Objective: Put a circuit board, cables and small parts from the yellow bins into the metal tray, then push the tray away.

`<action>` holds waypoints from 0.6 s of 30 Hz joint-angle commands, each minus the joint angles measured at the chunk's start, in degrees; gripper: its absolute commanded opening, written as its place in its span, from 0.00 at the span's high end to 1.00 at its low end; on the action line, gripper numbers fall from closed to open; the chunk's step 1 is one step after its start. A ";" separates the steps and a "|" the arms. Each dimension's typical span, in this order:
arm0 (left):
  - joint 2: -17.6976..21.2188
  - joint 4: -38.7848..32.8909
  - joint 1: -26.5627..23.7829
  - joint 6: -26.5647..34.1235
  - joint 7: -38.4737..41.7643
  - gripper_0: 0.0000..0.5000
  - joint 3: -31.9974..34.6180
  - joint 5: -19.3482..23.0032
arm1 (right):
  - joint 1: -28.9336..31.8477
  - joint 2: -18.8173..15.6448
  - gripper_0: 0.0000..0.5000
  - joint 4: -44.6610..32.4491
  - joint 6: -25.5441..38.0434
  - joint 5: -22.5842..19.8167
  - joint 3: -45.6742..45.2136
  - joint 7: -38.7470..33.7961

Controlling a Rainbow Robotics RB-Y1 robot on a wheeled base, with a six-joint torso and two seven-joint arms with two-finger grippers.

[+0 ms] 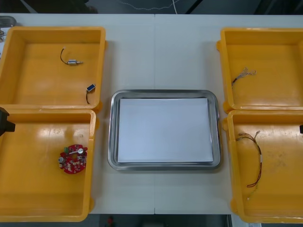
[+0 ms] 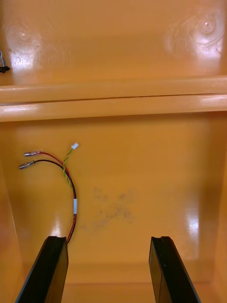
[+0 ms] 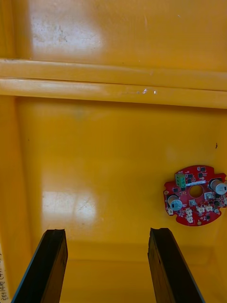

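A round red circuit board [image 1: 73,159] lies in the near left yellow bin [image 1: 28,189]. In the left wrist view the board [image 3: 195,195] sits ahead of my open left gripper [image 3: 106,239], off to the side of one finger. That gripper [image 1: 4,122] shows at the bin's outer rim. A red and yellow cable [image 1: 254,158] lies in the near right yellow bin [image 1: 284,189]. My right gripper [image 2: 109,246] hangs open over that bin's floor, and the cable [image 2: 71,189] runs past one fingertip. The metal tray [image 1: 164,166], white inside, holds nothing.
The far left bin [image 1: 28,80] holds two small metal parts [image 1: 72,62] [image 1: 90,88] with black leads. A thin twisted cable [image 1: 243,74] lies in the far right bin [image 1: 284,90]. Bare table surrounds the tray, with a wide strip beyond it.
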 commanded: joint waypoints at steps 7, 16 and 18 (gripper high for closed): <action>-0.50 -1.44 1.03 0.35 3.72 0.00 1.39 0.39 | 0.02 -2.28 0.00 -0.45 0.12 -0.45 0.34 -3.01; -0.50 -1.44 1.03 0.35 3.72 0.00 1.39 0.39 | 0.02 -2.28 0.00 -0.45 0.12 -0.45 0.34 -3.01; -0.50 -1.44 1.03 0.35 3.72 0.00 1.39 0.39 | 0.02 -2.28 0.00 -0.45 0.12 -0.45 0.34 -3.01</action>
